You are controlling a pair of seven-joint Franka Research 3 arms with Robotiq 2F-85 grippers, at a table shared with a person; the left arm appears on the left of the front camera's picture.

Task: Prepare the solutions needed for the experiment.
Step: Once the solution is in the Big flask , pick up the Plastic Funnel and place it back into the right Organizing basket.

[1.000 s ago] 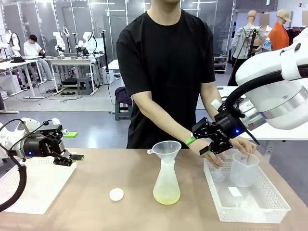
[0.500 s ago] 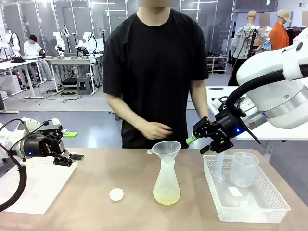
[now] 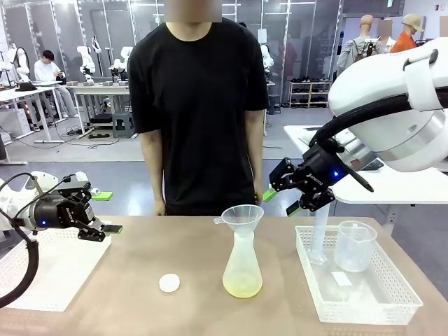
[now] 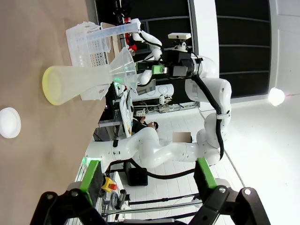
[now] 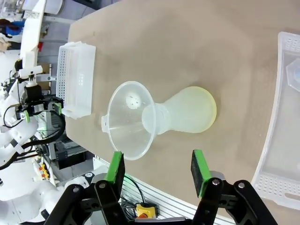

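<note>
Two hands, both empty. Front view: my left hand [image 3: 106, 212] is held up at the left end of the counter [image 3: 140, 262], jaws wide. My right hand [image 3: 281, 201] hangs in the air beside the funnel [image 3: 242, 215], jaws well apart. The solutions [image 3: 242, 284] are a shallow pale yellow-green layer in the flask [image 3: 241, 255] mid-counter. Left wrist: fingers spread, flask beyond them. Right wrist: looking past parted pads onto funnel and flask.

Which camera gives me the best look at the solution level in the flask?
Front view: it sees the conical flask side-on, so the yellow-green solution reads as a shallow bottom layer. The left wrist view shows it sideways; the right wrist view looks down past the funnel, giving tint, not depth.
</note>
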